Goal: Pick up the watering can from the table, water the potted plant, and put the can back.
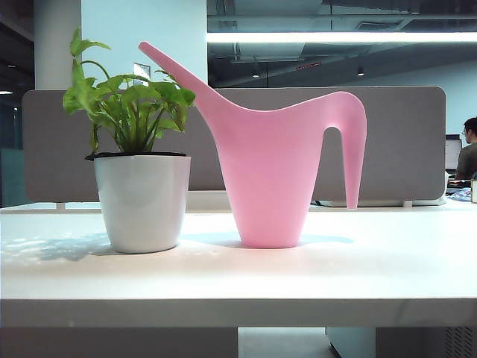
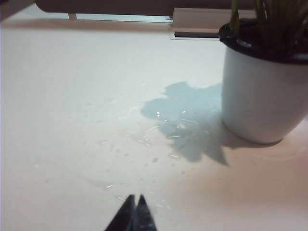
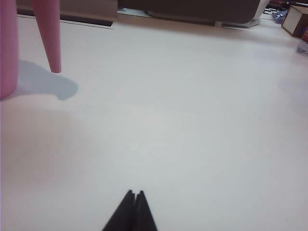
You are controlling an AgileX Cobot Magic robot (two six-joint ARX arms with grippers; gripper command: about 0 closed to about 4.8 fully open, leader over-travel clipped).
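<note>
- A tall pink watering can [image 1: 270,179] stands upright on the white table [image 1: 238,276], about midway along the table's width and set back from its thick front edge.
- Its long axis runs side to side along the table: the pointed spout [image 1: 175,71] slants up toward the table's left end, and the arched, open-ended handle [image 1: 350,142] hangs down on the side toward the right end, its tip stopping short of the tabletop.
- Just beside the can, on the spout side, sits the potted plant [image 1: 141,179], a leafy green plant in a glossy white pot with a black rim. Pot and can stand close but apart, and the spout reaches over the leaves.
- Neither arm appears in the exterior view; both are nearer the front edge than the can and the pot.
- The right gripper [image 3: 134,193] hovers low over bare tabletop, its two dark fingers pressed together and holding nothing. In the right wrist view the handle tip [image 3: 52,43] and a strip of the can's body [image 3: 7,48] lie ahead and off to one side, well apart from the fingertips.
- The left gripper [image 2: 134,197] is likewise closed and empty. Its camera shows the white pot [image 2: 262,91] ahead, its shadow on the tabletop, and a few water droplets [image 2: 159,130] in between; the can is not in that view.
- Judging from this, the right arm is the better placed for the pick-up, since the handle faces its side; the jaws would need to part first.
</note>
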